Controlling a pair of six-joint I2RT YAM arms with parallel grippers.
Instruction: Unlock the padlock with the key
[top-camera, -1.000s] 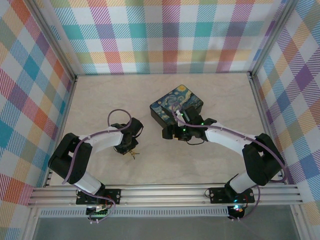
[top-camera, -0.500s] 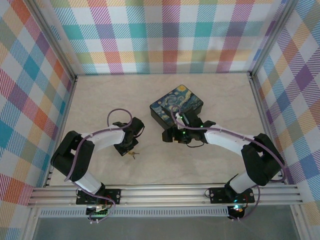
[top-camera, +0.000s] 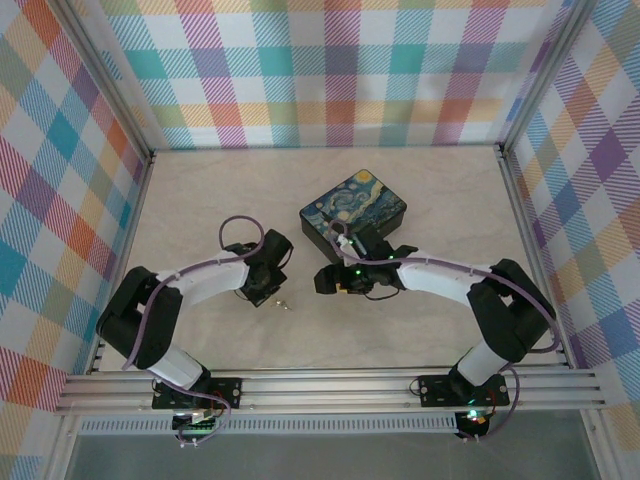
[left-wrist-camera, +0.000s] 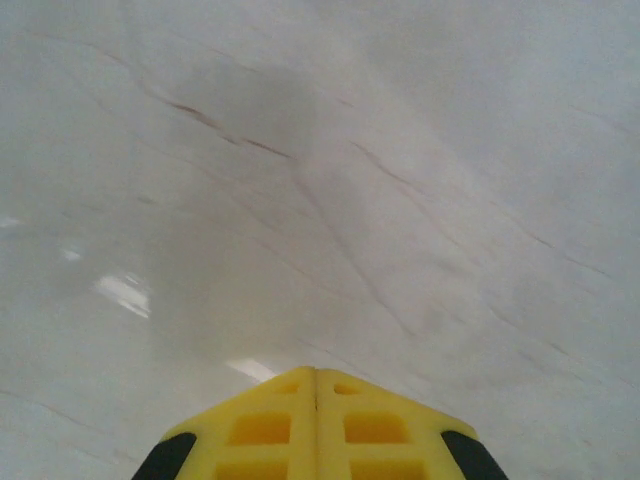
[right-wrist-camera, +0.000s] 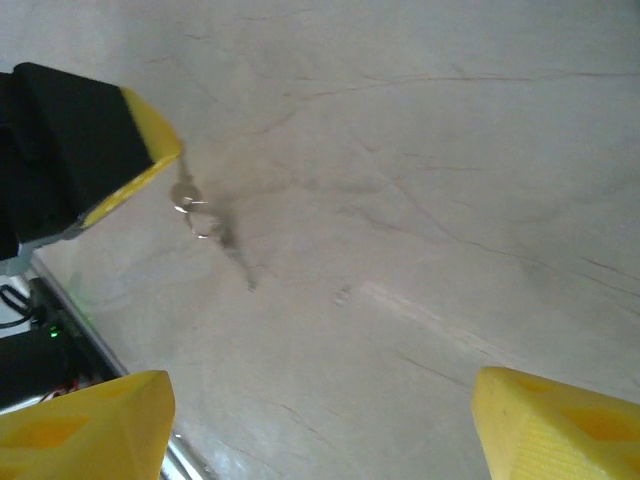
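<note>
The key (right-wrist-camera: 222, 238) is a thin silvery piece on a small ring in the upper left of the right wrist view. It dangles close over the table (top-camera: 200, 200) from the yellow tip of the left gripper (right-wrist-camera: 172, 158). That claw's fingers are pressed together, and it seems to pinch the blade rather than the ring. In the top view the key sits low and left of centre, between the two claws and well apart from the box (top-camera: 360, 205) with the painted lid. The right gripper (right-wrist-camera: 320, 425) is spread wide, with a yellow finger in each bottom corner of its own view and the key off to the left of its gap. The step in hand looks like a handover. To do it well, the left claw should hold steady, since the ring can swing on the key. The right claw should centre its gap on the head and close across its flat faces, leaving the tip sticking out straight for the padlock.
</note>
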